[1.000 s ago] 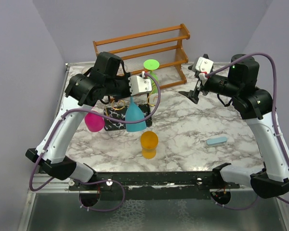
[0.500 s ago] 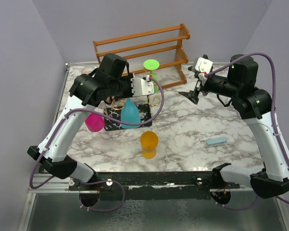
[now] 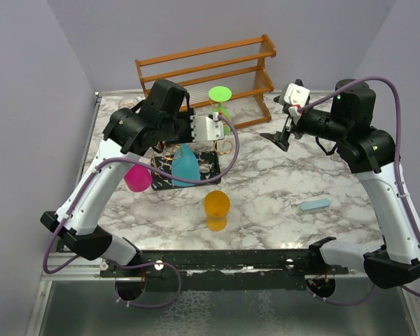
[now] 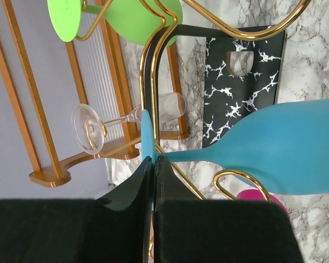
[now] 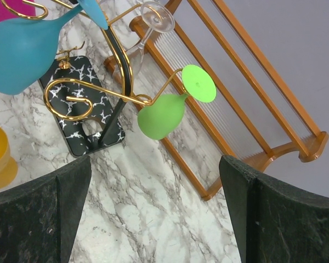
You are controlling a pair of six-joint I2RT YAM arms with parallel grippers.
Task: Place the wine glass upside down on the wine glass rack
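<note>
My left gripper (image 4: pixel 153 159) is shut on the thin foot of a blue wine glass (image 4: pixel 285 145), which hangs upside down with its bowl below. In the top view the blue wine glass (image 3: pixel 185 166) hangs over the black white-veined base (image 3: pixel 162 175) of the wine glass rack. The rack's gold wire (image 4: pixel 153 71) runs close by the glass stem; whether they touch I cannot tell. A green glass (image 3: pixel 220 94) hangs upside down on a rack arm. My right gripper (image 3: pixel 283 136) hovers open to the right of the rack, and nothing lies between its fingers (image 5: pixel 268 213).
An orange-brown wooden shelf (image 3: pixel 210 66) stands behind the rack and a clear glass (image 4: pixel 90 129) hangs upside down on a rack arm. A pink glass (image 3: pixel 136 176) is at the rack's left. An orange glass (image 3: pixel 217 210) stands near the front. A small blue bar (image 3: pixel 314 204) lies at the right.
The left gripper has turned a little and shifted the blue glass slightly left over the rack's base. The right arm has not moved.
</note>
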